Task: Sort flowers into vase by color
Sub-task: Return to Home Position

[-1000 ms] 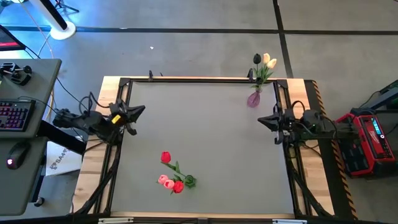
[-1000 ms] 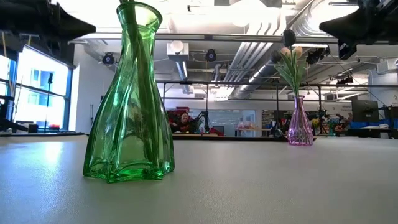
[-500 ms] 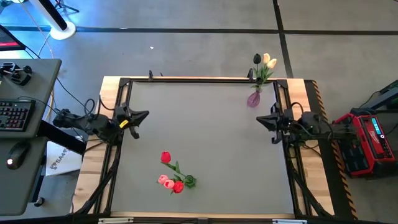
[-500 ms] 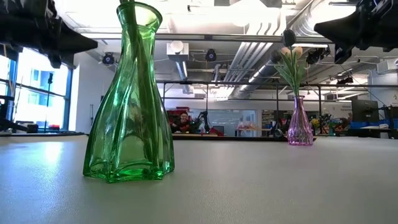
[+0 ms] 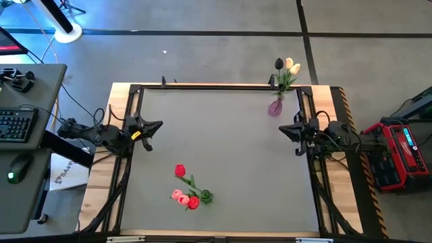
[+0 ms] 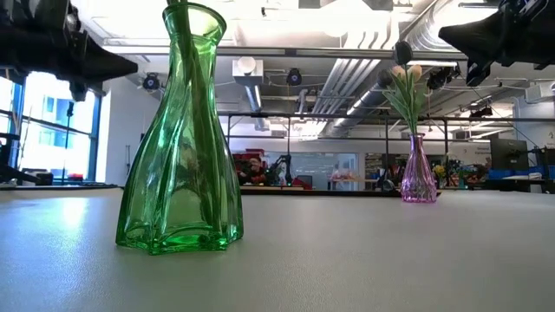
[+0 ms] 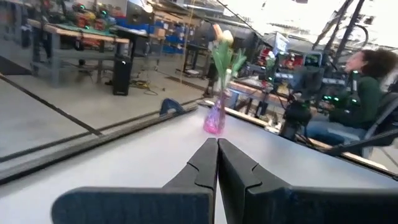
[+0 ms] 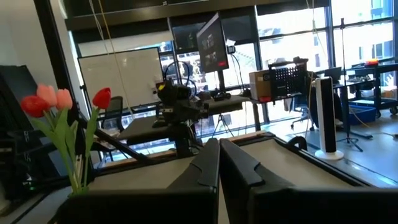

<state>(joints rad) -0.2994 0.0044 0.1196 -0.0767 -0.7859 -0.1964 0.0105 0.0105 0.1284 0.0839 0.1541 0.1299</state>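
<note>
A green glass vase [image 6: 182, 139] stands on its base near the table's near edge and holds red and pink tulips [image 5: 187, 190], which also show in the right wrist view [image 8: 56, 102]. A small pink vase [image 5: 275, 106] stands at the far right with cream and near-black tulips [image 5: 286, 67] in it; the same pink vase [image 7: 215, 118] shows in the left wrist view. My left gripper [image 5: 159, 125] is shut, in the air over the table's left side. My right gripper [image 5: 282, 130] is shut, in the air over the right side, close to the pink vase.
A black frame [image 5: 216, 86] runs around the grey table top. A desk with a keyboard [image 5: 17, 125] stands off to the left and a red case [image 5: 398, 152] to the right. A seated person [image 7: 367, 93] is beyond the table. Bare table lies between the two vases.
My left gripper has come down a little, staying shut. Both vases and their flowers stand where they were.
</note>
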